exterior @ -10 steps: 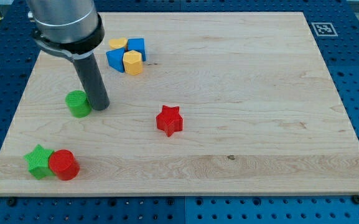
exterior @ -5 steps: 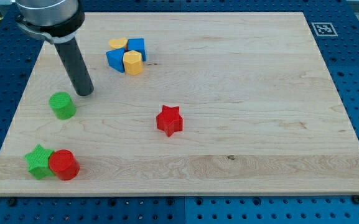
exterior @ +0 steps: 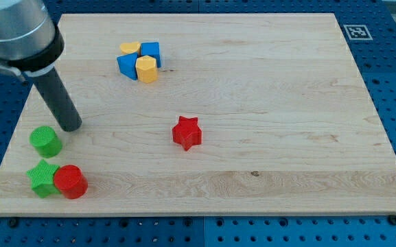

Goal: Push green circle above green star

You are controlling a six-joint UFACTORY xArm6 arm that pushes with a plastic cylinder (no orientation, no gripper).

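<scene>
Tip (exterior: 72, 126) just beside green circle (exterior: 46, 140), above green star (exterior: 42, 178)

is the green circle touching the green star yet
Apart. The camera view shows a thin strip of board between the green circle and the green star below it.

You see a red cylinder (exterior: 70, 182) on the wooden board (exterior: 266, 89), below my tip (exterior: 71, 126). A red star (exterior: 187, 132) sits well to the tip's right. Above and right of the tip is a tight cluster: two yellow blocks (exterior: 145, 68) touching two blue blocks (exterior: 127, 64).
</scene>
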